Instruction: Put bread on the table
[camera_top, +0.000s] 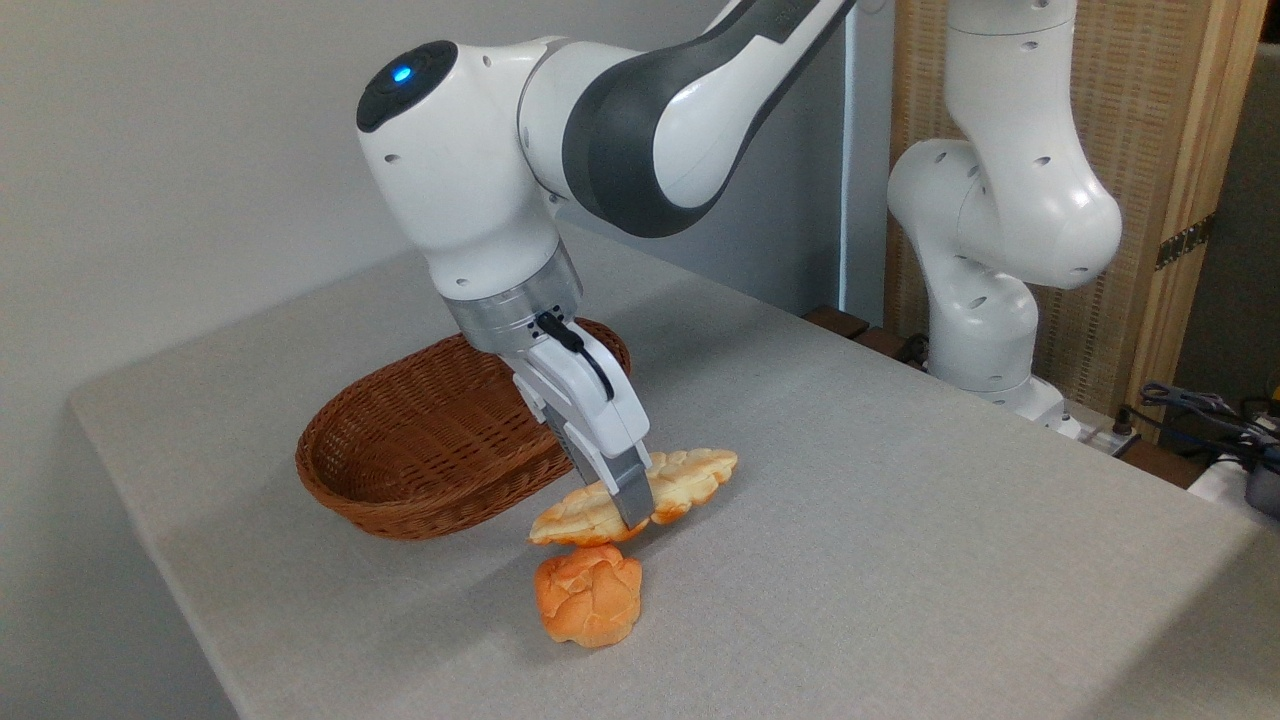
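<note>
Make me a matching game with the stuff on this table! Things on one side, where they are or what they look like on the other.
Things:
1. long bread
2. round bun
3. basket
4. pincer

Descriptions:
A. brown, woven, nothing seen inside
B. orange, knobbly, sitting on the table at the front
C. closed around the middle of a loaf
D. pale golden, gripped between the basket and the bun

Pairs: 1-D, 2-B, 3-A, 4-C
</note>
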